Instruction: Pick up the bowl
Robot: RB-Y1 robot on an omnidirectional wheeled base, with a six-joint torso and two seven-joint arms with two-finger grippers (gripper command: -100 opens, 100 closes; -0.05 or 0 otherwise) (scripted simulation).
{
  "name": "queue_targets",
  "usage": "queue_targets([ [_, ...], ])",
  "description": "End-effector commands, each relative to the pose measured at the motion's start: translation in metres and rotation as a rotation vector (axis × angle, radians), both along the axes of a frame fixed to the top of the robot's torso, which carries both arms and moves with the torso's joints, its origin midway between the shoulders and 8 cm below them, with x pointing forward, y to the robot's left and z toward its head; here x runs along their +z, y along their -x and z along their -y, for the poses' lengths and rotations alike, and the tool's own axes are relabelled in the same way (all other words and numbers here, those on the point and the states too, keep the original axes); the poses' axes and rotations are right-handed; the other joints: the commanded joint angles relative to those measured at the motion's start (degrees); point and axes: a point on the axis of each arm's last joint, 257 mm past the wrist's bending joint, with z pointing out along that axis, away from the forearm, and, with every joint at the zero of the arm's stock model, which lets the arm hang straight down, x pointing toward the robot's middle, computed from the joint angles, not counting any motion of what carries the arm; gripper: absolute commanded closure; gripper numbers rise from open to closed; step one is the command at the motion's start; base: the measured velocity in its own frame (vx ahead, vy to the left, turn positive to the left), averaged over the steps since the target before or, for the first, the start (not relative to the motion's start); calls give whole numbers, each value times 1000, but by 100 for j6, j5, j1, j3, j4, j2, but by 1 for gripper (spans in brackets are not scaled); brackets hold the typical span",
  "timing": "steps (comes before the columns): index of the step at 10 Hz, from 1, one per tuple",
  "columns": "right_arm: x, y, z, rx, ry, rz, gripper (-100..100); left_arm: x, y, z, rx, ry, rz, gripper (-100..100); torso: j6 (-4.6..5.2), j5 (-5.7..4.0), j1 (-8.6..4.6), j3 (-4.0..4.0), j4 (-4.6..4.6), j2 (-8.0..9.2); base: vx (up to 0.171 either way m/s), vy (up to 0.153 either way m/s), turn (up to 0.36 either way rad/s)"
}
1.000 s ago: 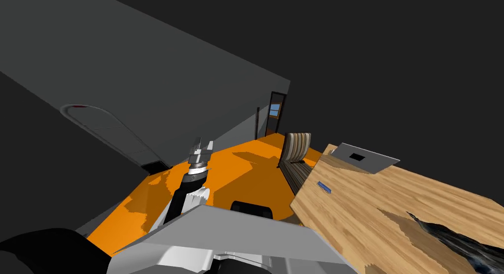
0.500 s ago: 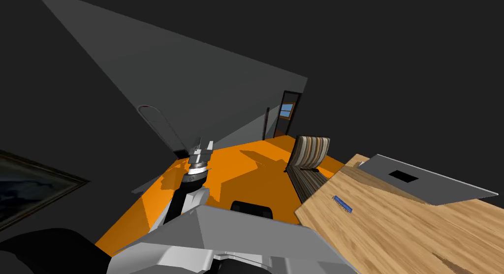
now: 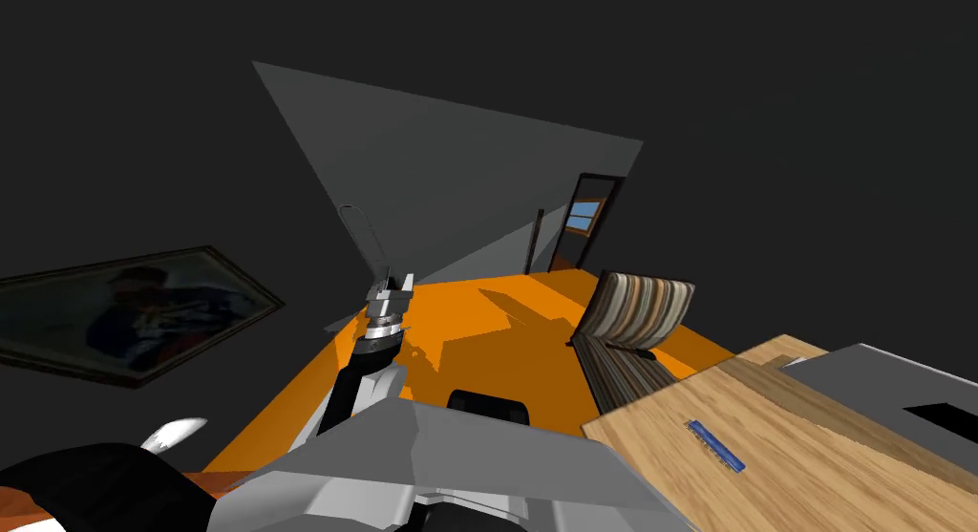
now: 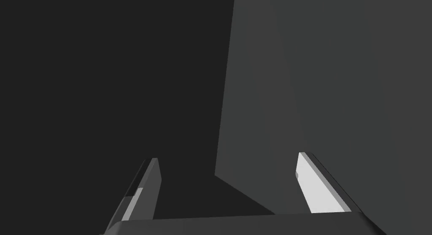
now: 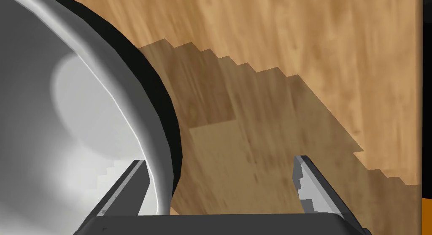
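The bowl sits on the wooden desk, pale grey inside with a dark outer wall. The right end effector is spread wide, straddling the bowl's rim. 1 finger hangs over the inside and the rim runs just beside it. The other finger stands well apart from the outer wall, over bare wood in shadow. My guess is that the grasp is set up but not yet closed.

The risks come from that uneven straddle. If the 2 fingers close as they stand, the inner 1 will likely meet the rim first and may shove the bowl sideways across the desk before the outer 1 arrives. The wall curves and looks smooth, so thin blades could slide up off it if they sit too high. A pinch on 1 side of the rim also leaves the bowl's weight hanging off the grip, so it may tilt or twist on the lift. I cannot tell how deep the fingers reach.

The left end effector is raised above the orange floor, also wide and empty.
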Motion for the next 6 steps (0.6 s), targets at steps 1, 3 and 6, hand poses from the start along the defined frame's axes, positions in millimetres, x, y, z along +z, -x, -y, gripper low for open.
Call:
queue_targets([
  [1, -7, 17, -19, -45, -17, 2, -100, 0, 0, 0, 0, 0, 0, 0, 0, 0, 0, 0, 0, 0, -50, -26, 155],
  [3, -9, 39, -35, -113, -13, 9, -100, 0, 0, 0, 0, 0, 0, 0, 5, -27, 1, 8, 7, 10, -93, -24, 373],
  [6, -13, 78, -70, -223, -20, 9, -100, 0, 0, 0, 0, 0, 0, 0, 8, -46, -16, 11, 11, 11, -61, -24, 311],
])
